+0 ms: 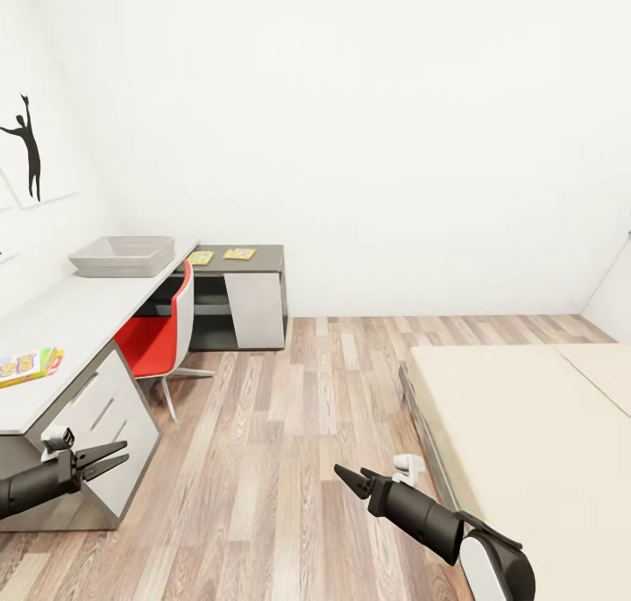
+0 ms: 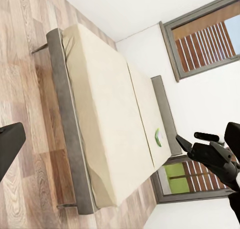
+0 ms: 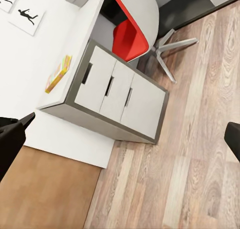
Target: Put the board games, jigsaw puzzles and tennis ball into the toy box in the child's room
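**Robot in the child's room, nothing in hand**

Nearest, the left end effector (image 1: 112, 457) and the right end effector (image 1: 349, 478) hang over the wood floor (image 1: 289, 426). Both are spread wide and hold nothing. The bed (image 1: 526, 434) is on the right. On the left, a board game (image 1: 28, 366) lies on the tabletop (image 1: 79, 321). A red chair (image 1: 158, 338) stands beside it. Farther back sits the toy box (image 1: 123, 256). Past it, two jigsaw puzzles (image 1: 201, 257) lie on the lower dark part.
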